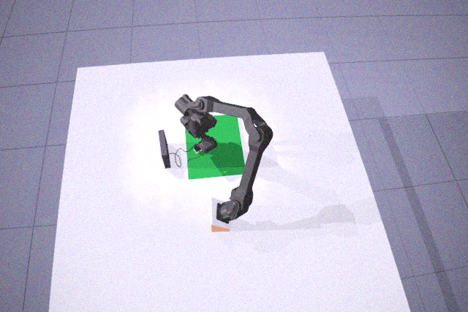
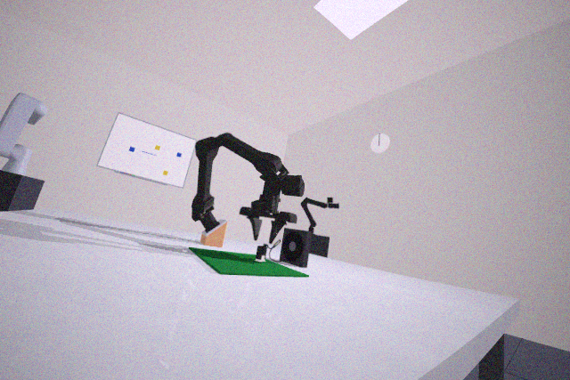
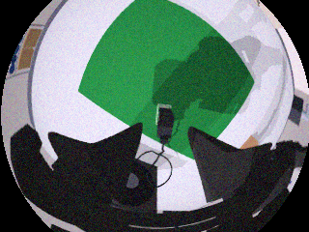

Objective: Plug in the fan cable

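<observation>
The black plug [image 1: 197, 147] [image 2: 261, 251] [image 3: 165, 117] stands upright on the white fan header [image 2: 260, 260] [image 3: 164, 105] near the edge of the green board [image 1: 227, 127] [image 2: 243, 267] [image 3: 121, 53]. How deep it sits is too small to tell. My gripper [image 2: 264, 240] [image 3: 165, 129] is open and empty. Its fingertips hang above the plug, apart from it and the board. A thin cable [image 3: 171, 170] loops from the plug to the black fan [image 1: 163, 148] [image 2: 294, 246] [image 3: 132, 181], which stands beside the board.
The arm's orange base wedge [image 1: 219, 228] [image 2: 214, 236] is on the white table [image 1: 131, 263] [image 2: 138, 311] beyond the board. The fan stands close to the gripper's side. Another small dark arm [image 2: 309, 214] shows behind the fan.
</observation>
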Action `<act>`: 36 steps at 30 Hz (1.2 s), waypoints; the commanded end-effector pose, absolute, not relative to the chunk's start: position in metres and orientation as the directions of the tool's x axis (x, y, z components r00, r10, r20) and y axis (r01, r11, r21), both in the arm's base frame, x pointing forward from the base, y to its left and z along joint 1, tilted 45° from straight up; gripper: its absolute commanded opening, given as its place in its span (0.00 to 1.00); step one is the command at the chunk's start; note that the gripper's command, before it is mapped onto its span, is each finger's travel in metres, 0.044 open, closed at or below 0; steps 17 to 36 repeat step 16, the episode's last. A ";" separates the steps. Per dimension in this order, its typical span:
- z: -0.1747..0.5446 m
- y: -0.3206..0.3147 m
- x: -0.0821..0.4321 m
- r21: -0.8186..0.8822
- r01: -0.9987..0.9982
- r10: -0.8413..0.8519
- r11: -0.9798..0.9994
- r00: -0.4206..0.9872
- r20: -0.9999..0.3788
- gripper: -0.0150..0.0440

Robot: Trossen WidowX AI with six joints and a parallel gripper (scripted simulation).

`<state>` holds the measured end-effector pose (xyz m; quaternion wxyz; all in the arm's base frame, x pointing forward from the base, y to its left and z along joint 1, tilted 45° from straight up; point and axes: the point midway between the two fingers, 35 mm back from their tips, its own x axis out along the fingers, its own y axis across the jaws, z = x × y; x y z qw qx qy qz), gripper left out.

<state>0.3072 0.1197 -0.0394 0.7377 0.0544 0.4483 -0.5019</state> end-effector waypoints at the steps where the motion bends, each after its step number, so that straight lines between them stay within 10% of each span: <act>1: -0.028 0.129 0.305 -0.365 0.794 -0.690 0.486 0.092 -0.718 0.69; 36: 0.049 0.058 0.367 -0.366 0.795 -0.694 0.484 0.093 -0.714 0.69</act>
